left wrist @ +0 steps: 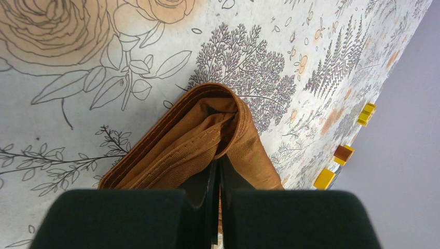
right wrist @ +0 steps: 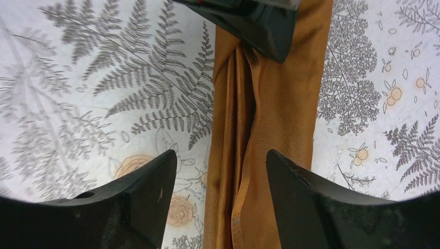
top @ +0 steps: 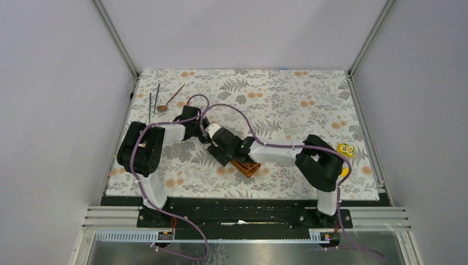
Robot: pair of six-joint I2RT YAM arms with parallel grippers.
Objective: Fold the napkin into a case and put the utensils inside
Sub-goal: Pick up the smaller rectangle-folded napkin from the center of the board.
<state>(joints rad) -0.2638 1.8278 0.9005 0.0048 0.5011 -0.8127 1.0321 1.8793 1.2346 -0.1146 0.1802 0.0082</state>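
The rust-orange napkin (top: 247, 167) lies folded into a narrow strip on the floral tablecloth (top: 287, 105), mostly hidden under the two wrists. In the left wrist view the napkin (left wrist: 176, 148) shows layered folds, and my left gripper (left wrist: 219, 162) is shut on an inner layer at its near end. My right gripper (right wrist: 221, 153) is open, its fingers straddling the napkin strip (right wrist: 275, 119) from above without touching it. The left gripper's finger (right wrist: 254, 21) shows at the strip's far end. The copper-brown spoon (top: 171, 98) and two dark rods (top: 150, 105) lie at the far left.
Small yellow blocks (top: 345, 148) sit at the tablecloth's right edge, also seen in the left wrist view as yellow blocks (left wrist: 324, 178). The two arms crowd together near the middle front (top: 221, 146). Grey walls enclose the table.
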